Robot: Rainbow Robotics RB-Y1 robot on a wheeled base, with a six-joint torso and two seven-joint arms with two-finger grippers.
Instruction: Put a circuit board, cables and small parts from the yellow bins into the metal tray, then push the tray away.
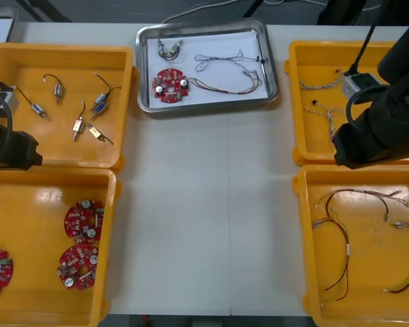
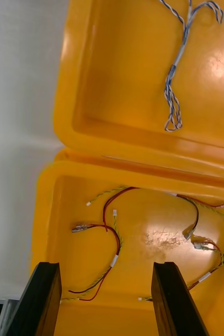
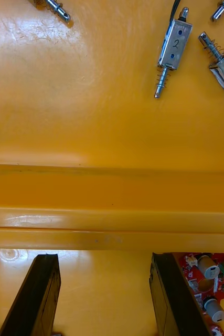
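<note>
Fingers apart, left gripper and right gripper hang over yellow bins.
Filled metal tray lies ahead between them, long side crosswise; right looks nearer.

free: table bare from tray to the near edge | blocked: yellow bins left and right of tray (raised walls, two each side)
</note>
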